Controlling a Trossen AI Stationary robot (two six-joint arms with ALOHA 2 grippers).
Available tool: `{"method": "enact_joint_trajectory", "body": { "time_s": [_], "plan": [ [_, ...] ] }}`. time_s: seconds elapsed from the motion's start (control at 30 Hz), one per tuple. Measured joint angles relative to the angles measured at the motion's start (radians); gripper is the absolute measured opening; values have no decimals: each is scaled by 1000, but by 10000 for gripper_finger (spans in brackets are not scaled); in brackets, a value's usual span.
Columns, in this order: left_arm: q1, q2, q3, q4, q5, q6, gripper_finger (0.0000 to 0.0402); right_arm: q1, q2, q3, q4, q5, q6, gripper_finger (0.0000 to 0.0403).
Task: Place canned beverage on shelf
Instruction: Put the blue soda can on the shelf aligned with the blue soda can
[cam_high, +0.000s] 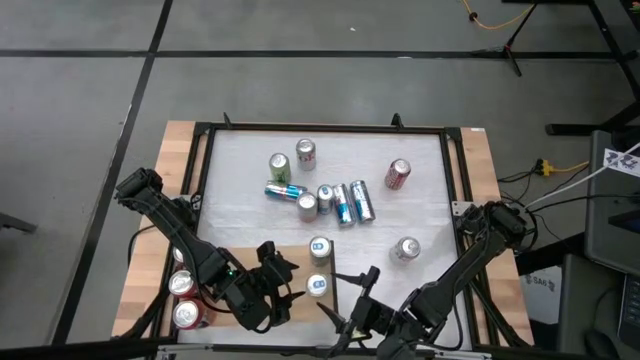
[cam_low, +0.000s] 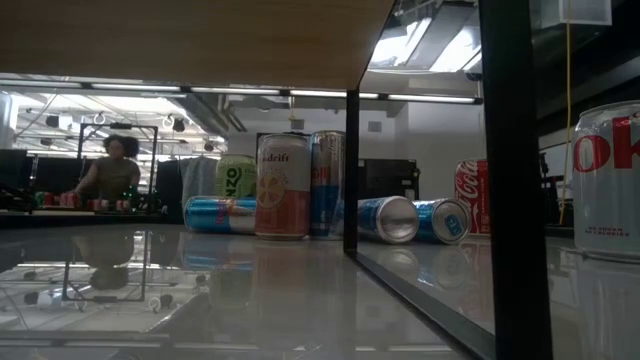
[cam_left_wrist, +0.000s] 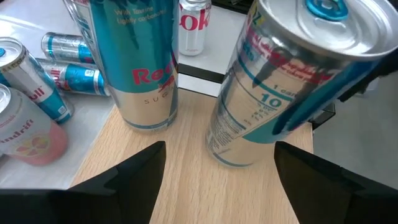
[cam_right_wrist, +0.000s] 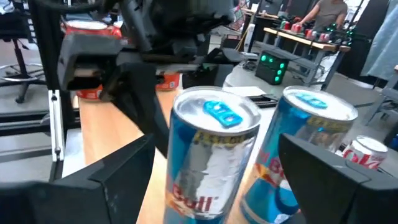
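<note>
High view, two blue cans (cam_high: 318, 265) upright on shelf (cam_high: 300, 300), left gripper (cam_high: 283, 283) and right gripper (cam_high: 350, 292) released

Two black jointed arms, a green light on the left arm (cam_high: 231, 268); fingers (cam_left_wrist: 134, 180) look flat, matte black.

Lab or workshop, I'd say: concrete floor (cam_high: 300, 30), ceiling strip lights (cam_low: 430, 45), person (cam_low: 115, 170) at cluttered workbench (cam_low: 60, 208).

Glossy metal cans (cam_left_wrist: 267, 81), matt light wood-grain shelf (cam_left_wrist: 186, 168) under them, smooth reflective white table (cam_high: 250, 165), matt black plastic fingers (cam_left_wrist: 134, 180)
</note>
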Motion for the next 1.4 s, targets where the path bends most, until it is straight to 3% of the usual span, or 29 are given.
{"method": "enact_joint_trajectory", "body": {
  "time_s": [0.7,1.4],
  "plan": [
    [23,0,0,37,40,0,295,-17,-18,1,-93,-120,75,328],
    [58,0,0,38,40,0,295,-27,-18,1,-196,-74,99,328]
  ]
}}
